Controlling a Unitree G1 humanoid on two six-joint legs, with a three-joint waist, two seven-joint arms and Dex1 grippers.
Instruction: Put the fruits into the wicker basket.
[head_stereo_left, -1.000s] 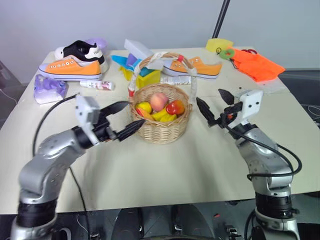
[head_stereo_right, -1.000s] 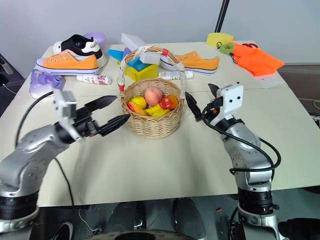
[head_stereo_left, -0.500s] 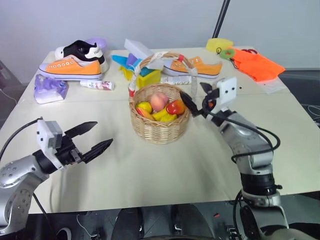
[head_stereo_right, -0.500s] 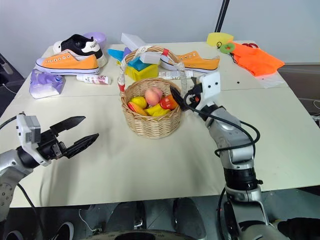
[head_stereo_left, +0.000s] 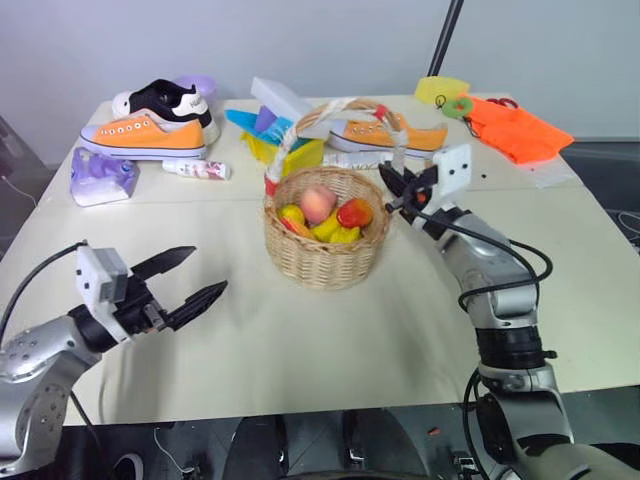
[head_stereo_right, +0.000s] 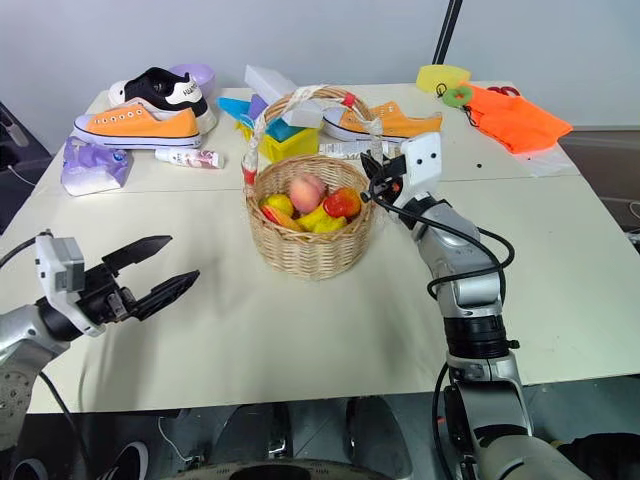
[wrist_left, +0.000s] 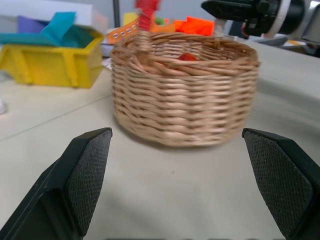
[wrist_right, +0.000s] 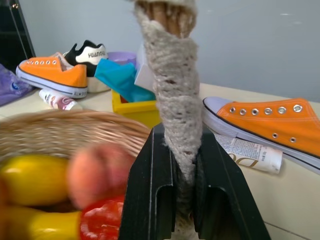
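Note:
The wicker basket (head_stereo_left: 325, 250) stands mid-table with a pinkish peach (head_stereo_left: 318, 203), a yellow lemon (head_stereo_left: 292, 215) and other toy fruit, red and yellow, inside. My right gripper (head_stereo_left: 392, 182) is shut on the cloth-wrapped handle (wrist_right: 172, 75) where it meets the rim on the basket's right side; the wrist view shows the handle pinched between both fingers. My left gripper (head_stereo_left: 200, 278) hangs open and empty over the table, well to the left of the basket, pointing at it. In the left wrist view the basket wall (wrist_left: 185, 95) sits beyond the spread fingers (wrist_left: 85, 170).
Behind the basket are a yellow plastic bin (head_stereo_left: 295, 155) with blue and white items, an orange sneaker (head_stereo_left: 385, 135) and a tube (head_stereo_left: 195, 170). More sneakers (head_stereo_left: 150, 125) and a purple bag (head_stereo_left: 100, 175) lie at the back left, orange cloth (head_stereo_left: 515, 130) at the back right.
My right gripper reached forward to the basket's handle and shut on it. My left arm drew back from the basket towards the left and lower, still open.

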